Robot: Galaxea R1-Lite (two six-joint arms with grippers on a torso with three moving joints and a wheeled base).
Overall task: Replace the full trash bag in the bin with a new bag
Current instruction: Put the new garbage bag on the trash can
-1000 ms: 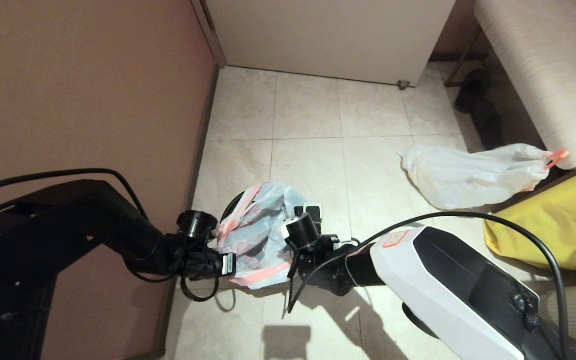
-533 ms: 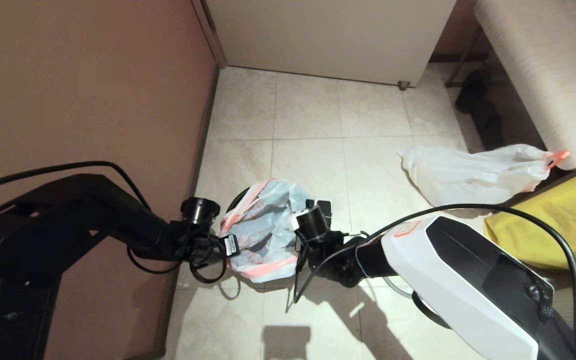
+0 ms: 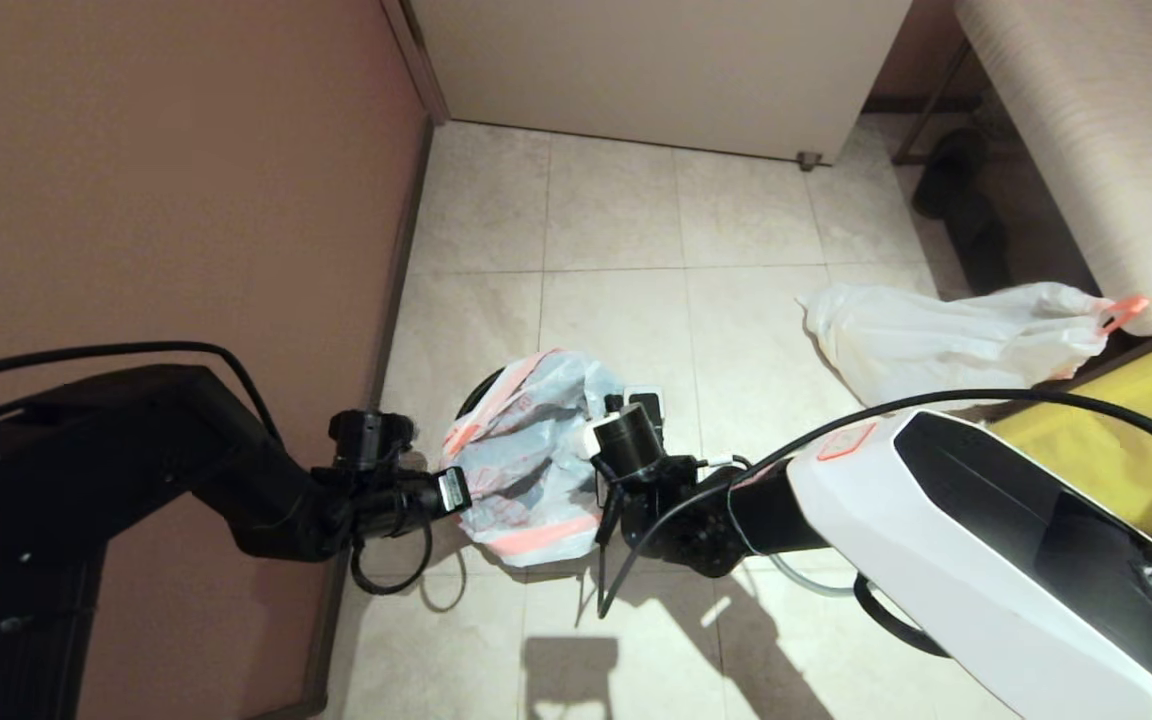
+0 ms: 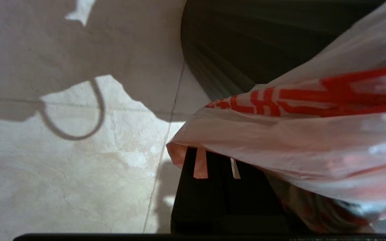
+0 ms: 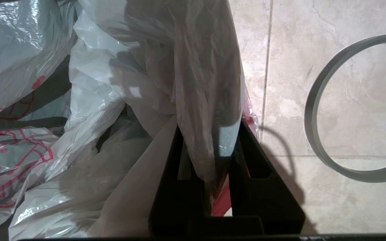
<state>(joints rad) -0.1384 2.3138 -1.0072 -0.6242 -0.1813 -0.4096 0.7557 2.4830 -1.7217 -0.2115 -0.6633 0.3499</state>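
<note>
The new bag, translucent white with orange-red print, hangs spread over the black bin, which it mostly hides. My left gripper is shut on the bag's orange-edged side nearest the wall. In the left wrist view the film drapes over the left gripper, with the bin's ribbed wall behind. My right gripper is shut on a gathered fold at the opposite side; that fold runs through the right gripper. The full trash bag lies on the floor at the right.
The bin's grey hoop lies flat on the tiles beside the right gripper. A brown wall runs close along the left. A white door stands at the back. A big yellow bag and a bench fill the right side.
Both grippers keep their hold on the printed bag. The left wrist has turned and lifted its edge a little; the right arm has eased forward. The whole head view has shifted slightly.
</note>
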